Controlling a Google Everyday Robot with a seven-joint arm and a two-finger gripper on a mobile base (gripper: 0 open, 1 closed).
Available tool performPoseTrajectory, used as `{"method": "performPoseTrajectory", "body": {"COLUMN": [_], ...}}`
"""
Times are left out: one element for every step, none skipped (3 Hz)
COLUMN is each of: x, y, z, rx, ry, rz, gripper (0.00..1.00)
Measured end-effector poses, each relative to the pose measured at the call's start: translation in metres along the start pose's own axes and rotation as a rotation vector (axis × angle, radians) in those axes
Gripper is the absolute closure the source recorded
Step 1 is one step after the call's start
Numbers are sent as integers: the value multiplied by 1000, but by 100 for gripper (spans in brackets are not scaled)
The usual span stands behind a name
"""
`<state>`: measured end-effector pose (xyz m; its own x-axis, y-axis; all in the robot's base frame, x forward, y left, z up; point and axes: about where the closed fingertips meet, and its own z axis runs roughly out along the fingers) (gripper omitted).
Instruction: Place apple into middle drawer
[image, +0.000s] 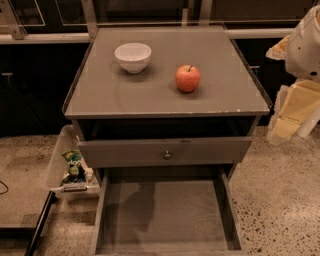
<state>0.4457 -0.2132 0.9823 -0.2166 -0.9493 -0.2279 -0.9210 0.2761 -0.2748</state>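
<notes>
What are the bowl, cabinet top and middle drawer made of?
Bowl: probably glazed ceramic, white with a soft sheen. Cabinet top: seemingly matte grey laminate, pale chips along its front edge. Middle drawer: similar flat grey board. Gripper sits right of the cabinet.

Cabinet top (220, 55): bowl (133, 56) at left rear; apple (188, 78) to its right, nearer the front. Below, knobbed drawer (125, 151); beneath it, middle drawer (165, 215) extended forward. Gripper (292, 112) right of the cabinet.
</notes>
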Motion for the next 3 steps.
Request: {"method": "performPoseTrajectory", "body": {"x": [-14,-26,-26], "y": [-22,-48,-48], "z": [16,45,45], "rx": [17,33,33], "ry": [-40,-87,-87], "rz": [-16,-55,-55], "gripper": [0,0,0]}}
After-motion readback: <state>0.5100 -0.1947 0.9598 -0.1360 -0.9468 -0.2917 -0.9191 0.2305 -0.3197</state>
